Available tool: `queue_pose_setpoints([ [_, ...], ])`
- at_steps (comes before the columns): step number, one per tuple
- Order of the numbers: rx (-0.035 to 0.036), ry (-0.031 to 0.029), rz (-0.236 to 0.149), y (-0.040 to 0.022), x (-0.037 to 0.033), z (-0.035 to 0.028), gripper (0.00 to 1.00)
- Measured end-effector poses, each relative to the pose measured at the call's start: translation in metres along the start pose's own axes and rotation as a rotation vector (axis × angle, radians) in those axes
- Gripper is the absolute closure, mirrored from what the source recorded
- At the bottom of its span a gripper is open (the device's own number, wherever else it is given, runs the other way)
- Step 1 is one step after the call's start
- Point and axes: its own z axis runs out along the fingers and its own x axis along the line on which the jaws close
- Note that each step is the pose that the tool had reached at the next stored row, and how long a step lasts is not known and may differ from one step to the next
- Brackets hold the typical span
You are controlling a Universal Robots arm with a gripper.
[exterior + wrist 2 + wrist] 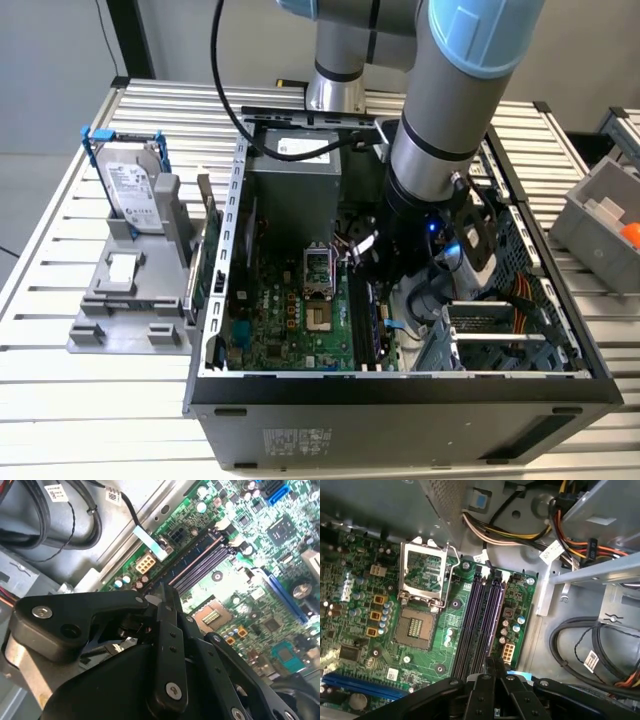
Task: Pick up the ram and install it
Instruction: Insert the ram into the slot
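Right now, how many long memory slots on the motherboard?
4 memory slots, side by side in two pairs beside the CPU socket, one end of each behind the gripper.

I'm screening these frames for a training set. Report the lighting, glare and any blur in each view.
Exterior view: even, soft light on the table, with the case interior shadowed under the arm. Second wrist view: bright, slightly washed-out light on the motherboard, and the gripper close and soft-edged. First wrist view: the memory slots evenly lit and sharp, without strong glare.
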Motion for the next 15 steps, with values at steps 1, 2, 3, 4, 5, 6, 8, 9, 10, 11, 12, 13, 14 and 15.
queue_pose_setpoints([
  [1, 0.0003, 0.0004, -0.013, 0.0000, 0.0000, 0.0000, 1.00],
  [2, 0.0005, 0.0008, -0.026, 0.0000, 0.0000, 0.0000, 1.00],
  [3, 0.0008, 0.0013, -0.039, 0.0000, 0.0000, -0.0001, 1.00],
  [4, 0.0011, 0.0017, -0.052, 0.0000, 0.0000, -0.0001, 1.00],
  [5, 0.0013, 0.0021, -0.064, 0.0000, 0.0000, -0.0001, 1.00],
  [6, 0.0015, 0.0024, -0.074, 0.0000, 0.0000, -0.0001, 1.00],
  [8, 0.0019, 0.0030, -0.093, 0.0000, 0.0000, -0.0001, 1.00],
  [9, 0.0020, 0.0033, -0.102, 0.0000, 0.0000, 0.0000, 1.00],
  [10, 0.0022, 0.0035, -0.110, 0.0000, 0.0000, -0.0001, 1.00],
  [11, 0.0023, 0.0037, -0.117, 0.0000, 0.0000, 0.0000, 1.00],
  [12, 0.0025, 0.0040, -0.125, 0.0000, 0.0000, 0.0000, 1.00],
  [13, 0.0026, 0.0043, -0.132, 0.0000, 0.0000, 0.0000, 1.00],
  [14, 0.0027, 0.0045, -0.139, 0.0000, 0.0000, 0.0000, 1.00],
  [15, 0.0029, 0.0047, -0.146, 0.0000, 0.0000, 0.0000, 1.00],
])
